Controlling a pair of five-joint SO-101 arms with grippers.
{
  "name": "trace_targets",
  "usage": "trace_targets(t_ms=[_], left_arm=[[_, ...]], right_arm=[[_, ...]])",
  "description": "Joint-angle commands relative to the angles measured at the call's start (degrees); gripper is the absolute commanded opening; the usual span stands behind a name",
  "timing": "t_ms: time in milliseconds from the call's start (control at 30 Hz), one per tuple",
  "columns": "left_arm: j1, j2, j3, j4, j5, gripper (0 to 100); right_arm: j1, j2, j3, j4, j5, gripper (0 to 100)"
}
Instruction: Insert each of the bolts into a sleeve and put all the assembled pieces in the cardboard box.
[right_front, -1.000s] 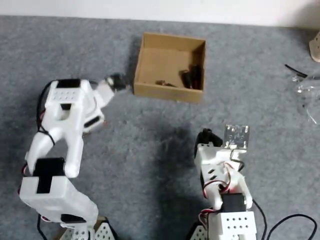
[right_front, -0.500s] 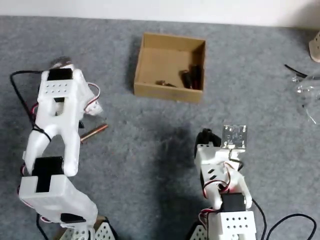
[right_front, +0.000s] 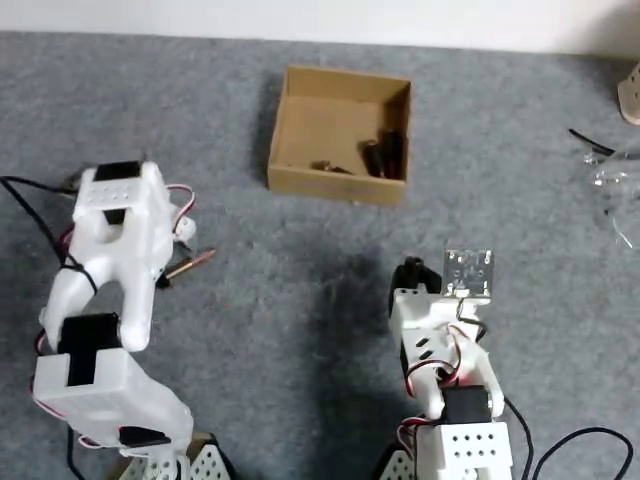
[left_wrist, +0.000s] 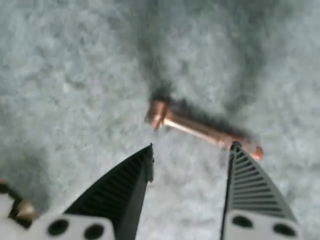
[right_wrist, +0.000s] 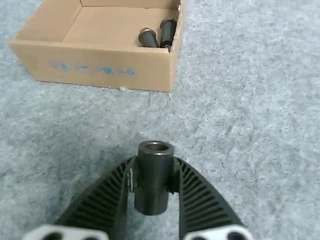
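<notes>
The copper bolt lies flat on the grey tabletop, left of and nearer than the cardboard box. The left jaws are spread wide just beside it. The right jaws pinch a dark sleeve upright, nearer than the box.

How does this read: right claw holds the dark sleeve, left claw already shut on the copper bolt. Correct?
Not quite. The left claw is open, poised over the copper bolt, which lies on the carpet; the left wrist view shows it. The right claw does hold the dark sleeve.
</notes>
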Motion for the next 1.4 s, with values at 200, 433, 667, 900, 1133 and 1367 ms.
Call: trace_targets(t_ms=[200, 433, 667, 900, 1133, 1367], left_arm=[[-0.66, -0.31, 11.65, -23.03, 4.57, 23], [-0.66, -0.31, 14.9, -29.71, 4.66, 23], [-0.31, -0.31, 17.01, -29.71, 8.62, 22], [0.4, -0.4, 16.84, -29.63, 8.35, 2], [2.68, -0.84, 16.84, -29.63, 2.11, 1], [6.9, -7.43, 15.25, -27.43, -12.75, 0]], right_arm=[[0.57, -1.1, 1.45, -2.33, 0.79, 0.5], [0.48, -1.1, 1.45, -2.33, 0.79, 0.5], [0.48, -1.1, 1.45, -2.33, 0.79, 0.5], [0.48, -1.1, 1.45, -2.33, 0.79, 0.5], [0.48, -1.1, 1.45, -2.33, 0.79, 0.5], [0.48, -1.1, 1.45, -2.33, 0.79, 0.5]])
